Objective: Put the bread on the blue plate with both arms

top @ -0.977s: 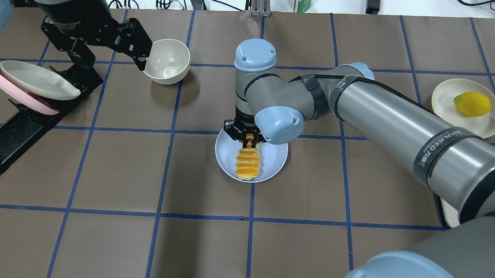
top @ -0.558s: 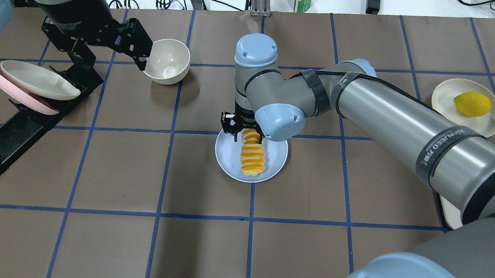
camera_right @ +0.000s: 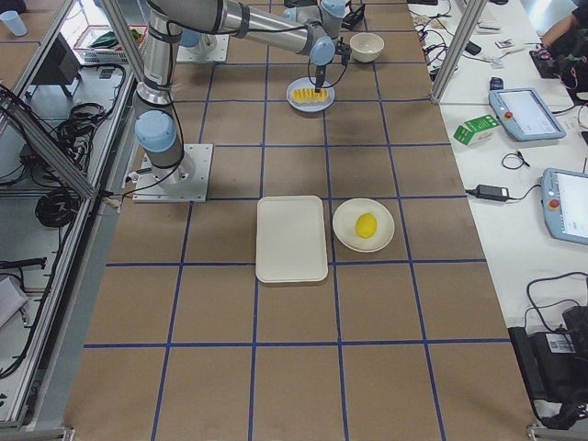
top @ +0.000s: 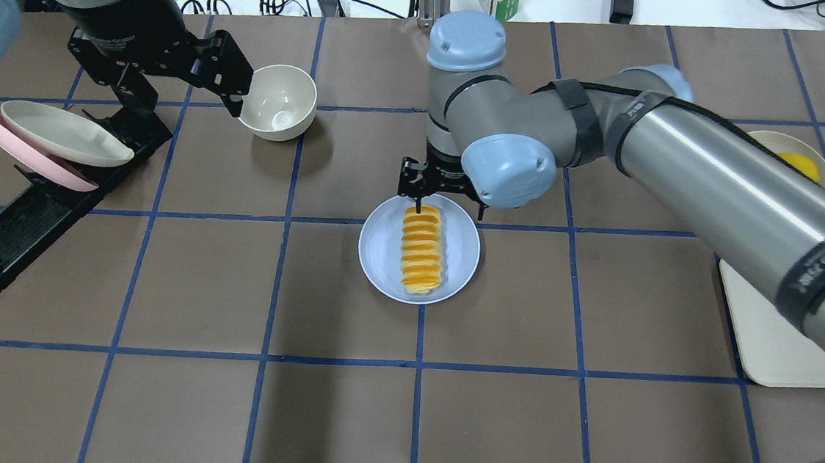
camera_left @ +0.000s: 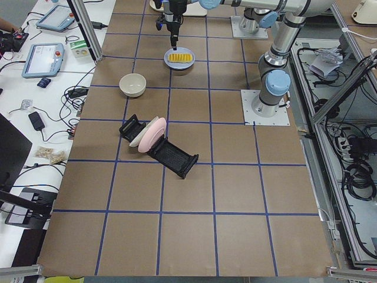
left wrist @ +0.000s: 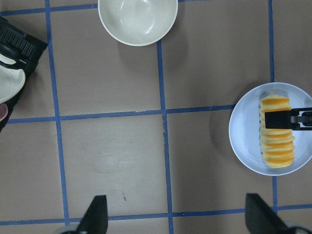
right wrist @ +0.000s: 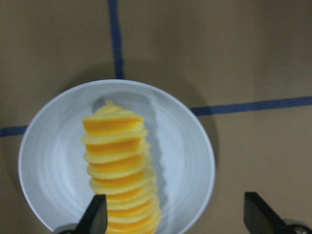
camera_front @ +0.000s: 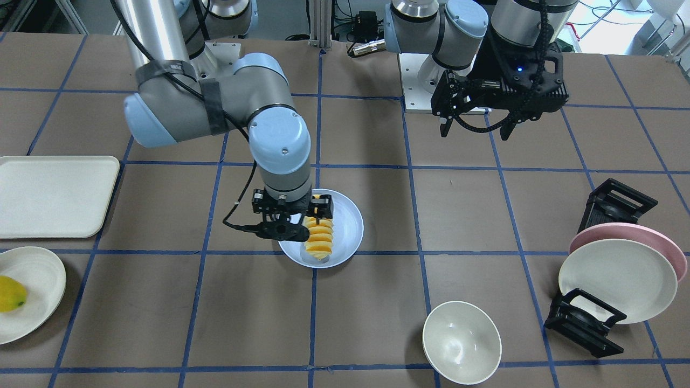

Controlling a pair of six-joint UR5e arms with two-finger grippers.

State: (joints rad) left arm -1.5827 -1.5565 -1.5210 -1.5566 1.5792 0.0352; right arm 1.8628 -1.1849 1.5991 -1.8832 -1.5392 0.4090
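Note:
The bread (top: 422, 253) lies flat along the blue plate (top: 382, 247) at the table's middle, with nothing holding it. My right gripper (top: 450, 203) hangs open just above the plate's far rim, over the bread's far end. In the right wrist view the bread (right wrist: 119, 165) and plate (right wrist: 195, 146) sit below the spread fingertips (right wrist: 97, 214). In the front view the right gripper (camera_front: 294, 218) is beside the bread (camera_front: 319, 237). My left gripper (top: 187, 96) is open and empty, high over the far left of the table, next to a white bowl (top: 279, 102).
A black dish rack (top: 31, 216) with a pink plate (top: 35, 161) and a cream plate (top: 59, 131) stands at the left. A cream tray (camera_front: 54, 196) and a cream plate (camera_front: 32, 280) with a yellow fruit (camera_front: 11, 293) lie on the right arm's side.
My right gripper held the bread's far end tilted over the plate, then opened and let go. It has since lifted and pulled back toward the far side. The left arm has not moved.

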